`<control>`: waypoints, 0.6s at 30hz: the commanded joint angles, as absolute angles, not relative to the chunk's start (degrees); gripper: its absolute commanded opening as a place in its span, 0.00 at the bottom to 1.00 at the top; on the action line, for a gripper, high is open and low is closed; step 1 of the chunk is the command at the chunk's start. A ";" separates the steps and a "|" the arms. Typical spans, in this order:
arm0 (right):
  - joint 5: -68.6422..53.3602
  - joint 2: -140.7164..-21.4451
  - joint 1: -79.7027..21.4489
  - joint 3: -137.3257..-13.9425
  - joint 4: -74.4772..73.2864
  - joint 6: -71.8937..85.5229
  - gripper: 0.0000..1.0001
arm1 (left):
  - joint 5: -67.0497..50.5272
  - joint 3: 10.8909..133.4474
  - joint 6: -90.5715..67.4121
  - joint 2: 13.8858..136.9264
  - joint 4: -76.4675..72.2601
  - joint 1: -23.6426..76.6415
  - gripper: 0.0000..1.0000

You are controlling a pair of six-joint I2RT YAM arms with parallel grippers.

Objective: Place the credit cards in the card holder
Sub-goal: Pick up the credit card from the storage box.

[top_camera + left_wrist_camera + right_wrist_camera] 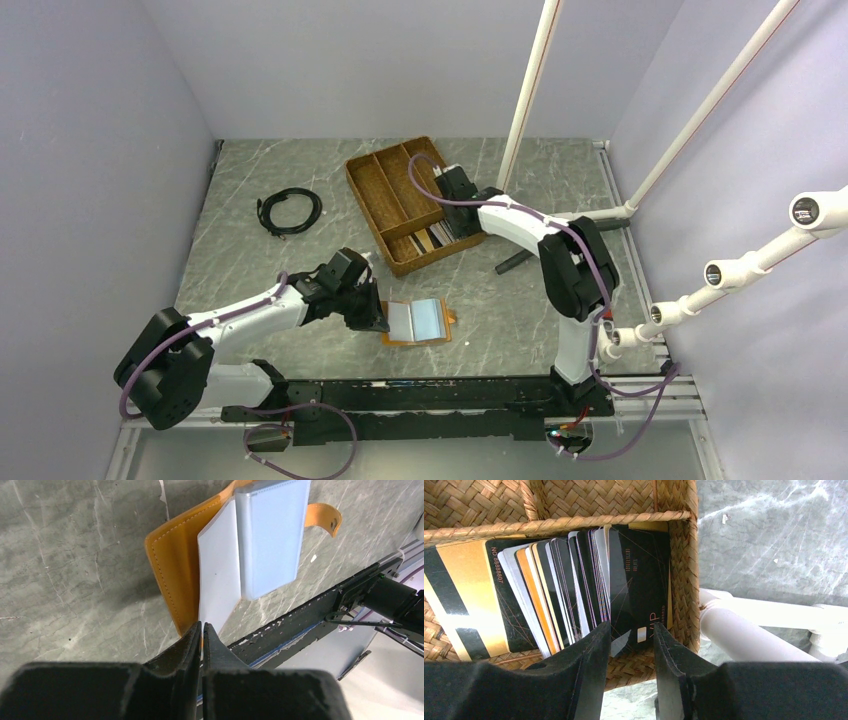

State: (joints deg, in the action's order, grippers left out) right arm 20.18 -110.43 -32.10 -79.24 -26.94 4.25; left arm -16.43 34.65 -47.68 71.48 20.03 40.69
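The card holder (420, 322) lies open on the table, orange leather (175, 565) outside with pale blue-grey sleeves (272, 535) inside. My left gripper (202, 626) is shut on the near edge of its white inner sleeve, at the holder's left side (372, 318). The credit cards (574, 580), silver, orange and dark, stand packed on edge in the near compartment of the wicker tray (684, 580). My right gripper (631, 630) hangs open just over them (455, 215). A black card (644, 580) lies between its fingers, which are not closed on it.
The brown divided wicker tray (385, 190) sits at the back centre. A coiled black cable (290, 210) lies to its left. White pipes (525, 95) rise at the right, one (744, 635) lying beside the tray. The black base rail (310, 605) runs close by the holder.
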 commanded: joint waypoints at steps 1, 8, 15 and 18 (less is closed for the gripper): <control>20.82 -107.01 -30.81 -80.33 -26.70 3.72 0.39 | -17.30 36.59 -47.20 70.36 19.44 40.78 0.11; 19.52 -106.94 -30.15 -80.51 -26.86 3.90 0.33 | -17.54 36.47 -47.32 70.42 19.34 40.76 0.11; 20.65 -107.80 -29.88 -80.79 -26.78 3.80 0.13 | -17.58 36.39 -47.40 70.05 19.49 40.78 0.10; 23.23 -108.59 -29.95 -81.23 -26.90 3.96 0.09 | -17.58 36.39 -47.44 70.05 19.47 40.78 0.11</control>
